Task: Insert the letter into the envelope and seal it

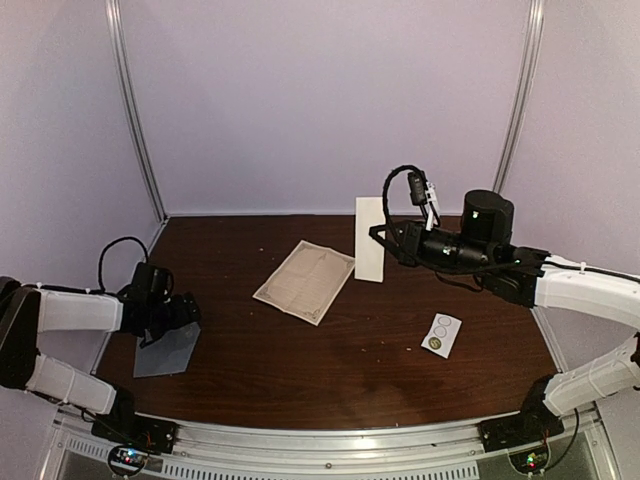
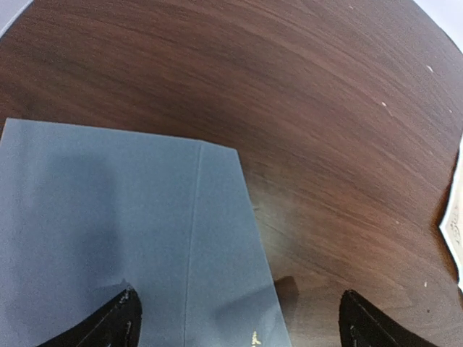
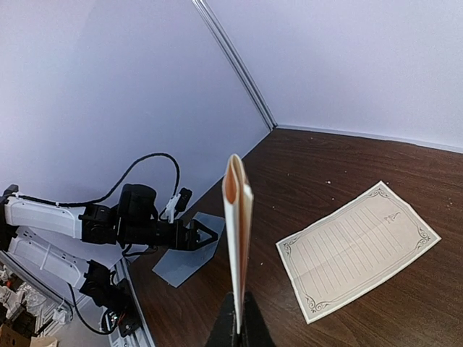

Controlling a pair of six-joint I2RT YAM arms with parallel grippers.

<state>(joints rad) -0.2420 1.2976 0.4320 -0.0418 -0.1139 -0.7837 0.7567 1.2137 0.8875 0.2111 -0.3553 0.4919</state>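
One envelope (image 2: 108,217) under wide-spread left pincer (image 2: 237,296) | right pincer (image 3: 237,322) clamped on folded paper (image 3: 237,231)

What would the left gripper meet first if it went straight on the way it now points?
Most likely the grey-blue envelope, near its edge. The left gripper points down at it, jaws open: one jaw over the paper, the other over bare table. The gap left is unclear.

On the table (image 1: 330,375): one envelope (image 1: 168,352), one bordered sheet (image 1: 305,281), one sticker strip (image 1: 441,334). Above the table: one folded white paper (image 1: 370,240).
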